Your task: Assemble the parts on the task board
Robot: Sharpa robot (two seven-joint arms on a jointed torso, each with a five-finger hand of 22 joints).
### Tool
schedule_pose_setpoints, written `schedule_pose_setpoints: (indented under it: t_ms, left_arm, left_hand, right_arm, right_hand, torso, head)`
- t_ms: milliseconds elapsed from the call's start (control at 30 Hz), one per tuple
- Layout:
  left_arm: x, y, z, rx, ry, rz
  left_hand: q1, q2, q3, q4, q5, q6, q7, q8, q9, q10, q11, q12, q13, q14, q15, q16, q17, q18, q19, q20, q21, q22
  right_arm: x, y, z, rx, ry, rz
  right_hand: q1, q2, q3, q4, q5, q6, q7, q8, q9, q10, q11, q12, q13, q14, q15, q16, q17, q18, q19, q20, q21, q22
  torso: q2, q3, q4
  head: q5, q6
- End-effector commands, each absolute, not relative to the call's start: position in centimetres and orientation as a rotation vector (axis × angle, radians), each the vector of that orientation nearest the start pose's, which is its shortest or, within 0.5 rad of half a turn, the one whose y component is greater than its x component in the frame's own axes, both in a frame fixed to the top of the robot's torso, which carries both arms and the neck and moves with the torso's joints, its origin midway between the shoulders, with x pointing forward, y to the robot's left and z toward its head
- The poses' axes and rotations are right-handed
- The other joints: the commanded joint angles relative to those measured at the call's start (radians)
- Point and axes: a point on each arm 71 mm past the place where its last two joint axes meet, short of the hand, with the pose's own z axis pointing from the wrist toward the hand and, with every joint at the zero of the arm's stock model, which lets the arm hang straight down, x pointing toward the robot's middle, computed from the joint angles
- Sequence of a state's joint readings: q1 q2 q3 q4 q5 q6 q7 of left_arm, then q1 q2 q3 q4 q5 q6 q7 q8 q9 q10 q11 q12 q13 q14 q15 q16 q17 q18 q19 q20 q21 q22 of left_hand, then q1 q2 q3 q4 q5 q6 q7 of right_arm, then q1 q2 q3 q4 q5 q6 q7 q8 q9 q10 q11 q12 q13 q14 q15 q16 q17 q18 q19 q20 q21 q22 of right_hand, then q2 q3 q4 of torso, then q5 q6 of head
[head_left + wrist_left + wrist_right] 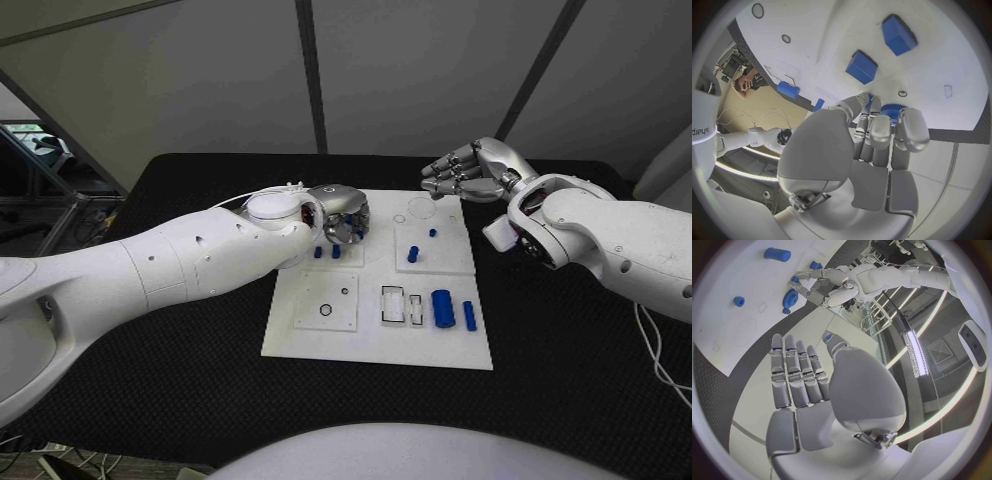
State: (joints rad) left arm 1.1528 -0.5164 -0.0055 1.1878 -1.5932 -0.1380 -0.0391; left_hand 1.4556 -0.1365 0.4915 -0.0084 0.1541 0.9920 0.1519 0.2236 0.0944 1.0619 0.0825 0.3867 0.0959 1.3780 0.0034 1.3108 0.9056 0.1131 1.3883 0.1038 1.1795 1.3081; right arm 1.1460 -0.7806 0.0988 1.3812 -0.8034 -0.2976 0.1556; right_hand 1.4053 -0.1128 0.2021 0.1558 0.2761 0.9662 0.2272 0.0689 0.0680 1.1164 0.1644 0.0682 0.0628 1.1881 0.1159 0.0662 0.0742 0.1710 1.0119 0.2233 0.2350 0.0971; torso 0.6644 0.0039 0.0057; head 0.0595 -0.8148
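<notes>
The white task board (378, 335) lies in the middle of the black table. My left hand (340, 214) hovers low over its far left part, and its curled fingers (904, 131) pinch a small blue piece (892, 110). A blue gear (790, 296) sits just under that hand (820, 282). Two blue blocks (861, 66) (898, 34) stand in the board beyond the fingertips. My right hand (470, 168) hangs above the board's far right corner, its fingers (798, 375) stretched out and holding nothing. A blue peg (413, 255) stands mid-board.
A fat blue cylinder (443, 308) and a slim blue bar (470, 316) lie on the board's near right part, beside a rectangular slot (392, 303). A round recess (421, 209) marks the far right. Black table (173, 400) surrounds the board.
</notes>
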Motion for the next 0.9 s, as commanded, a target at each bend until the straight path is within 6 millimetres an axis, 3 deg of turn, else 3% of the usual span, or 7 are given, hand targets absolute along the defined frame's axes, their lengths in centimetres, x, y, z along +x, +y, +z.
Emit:
schedule_pose_setpoints:
  t_ms: [33,300,400,633,900]
  left_arm:
    - [52.5,11.9,-22.0,0.356,1.737,-0.650]
    - [52.4,12.5,-20.1,0.316,1.688,-0.679]
    - [52.4,13.0,-19.3,0.296,1.673,-0.682]
    - [52.3,14.6,-18.6,0.247,1.690,-0.677]
    - [52.3,17.3,-18.7,0.206,1.751,-0.628]
  left_hand:
    - [-0.014,0.001,0.009,-0.001,-0.004,0.007,0.001,-0.008,-0.002,0.006,0.001,-0.007,-0.002,0.008,0.001,0.003,0.000,-0.025,0.004,0.002,0.005,0.015]
    - [-0.022,-0.003,0.013,-0.001,-0.004,0.010,0.003,-0.015,-0.004,0.011,0.002,-0.019,-0.003,0.009,0.002,0.004,-0.003,-0.024,0.003,0.003,0.003,0.015]
    - [-0.026,-0.005,0.013,-0.001,-0.004,0.012,0.003,-0.017,-0.004,0.013,0.003,-0.023,-0.004,0.010,0.003,0.005,-0.003,-0.024,0.003,0.003,0.005,0.016]
    - [-0.029,-0.006,0.014,0.000,-0.005,0.015,0.003,-0.018,-0.005,0.016,0.003,-0.026,-0.004,0.010,0.003,0.005,-0.004,-0.024,0.004,0.003,0.006,0.017]
    - [-0.034,-0.008,0.013,0.000,-0.005,0.019,0.002,-0.020,-0.005,0.023,0.001,-0.030,-0.003,0.010,0.003,0.005,-0.008,-0.024,0.002,0.003,0.004,0.017]
  right_arm:
    - [51.8,-21.1,-16.7,0.426,1.586,1.135]
    - [51.9,-21.1,-16.7,0.427,1.586,1.134]
    - [51.9,-21.2,-16.7,0.428,1.585,1.131]
    - [51.9,-21.3,-16.7,0.429,1.584,1.129]
    - [52.0,-21.5,-16.7,0.432,1.584,1.124]
  right_hand:
    - [0.001,0.009,-0.004,-0.004,0.005,-0.008,0.000,-0.002,0.000,-0.009,-0.001,0.000,0.000,-0.008,-0.001,-0.002,-0.002,0.013,0.005,-0.002,-0.004,-0.001]
    - [0.002,0.010,-0.004,-0.005,0.006,-0.008,0.000,-0.002,0.000,-0.009,-0.001,0.000,0.000,-0.008,-0.001,-0.002,-0.002,0.013,0.006,-0.002,-0.004,-0.002]
    - [0.002,0.010,-0.004,-0.005,0.006,-0.008,0.000,-0.002,0.000,-0.009,-0.001,0.000,0.000,-0.008,-0.001,-0.002,-0.002,0.013,0.006,-0.002,-0.004,-0.002]
    - [0.002,0.011,-0.004,-0.005,0.006,-0.008,0.000,-0.002,0.000,-0.009,-0.001,0.000,0.000,-0.008,-0.001,-0.002,-0.002,0.013,0.006,-0.002,-0.005,-0.002]
    - [0.003,0.011,-0.004,-0.005,0.006,-0.008,0.000,-0.002,0.000,-0.009,-0.001,0.001,0.000,-0.008,-0.001,-0.002,-0.002,0.013,0.007,-0.002,-0.005,-0.002]
  torso:
    - [-0.001,0.0001,0.0002]
    - [-0.001,-0.0001,0.0007]
    - [-0.001,0.0004,0.0013]
    - [0.000,0.0011,-0.0010]
    - [-0.003,0.0011,0.0032]
  head:
    - [0.000,0.001]
    - [0.000,0.009]
    - [-0.002,0.017]
    - [0.002,0.017]
    - [0.006,0.013]
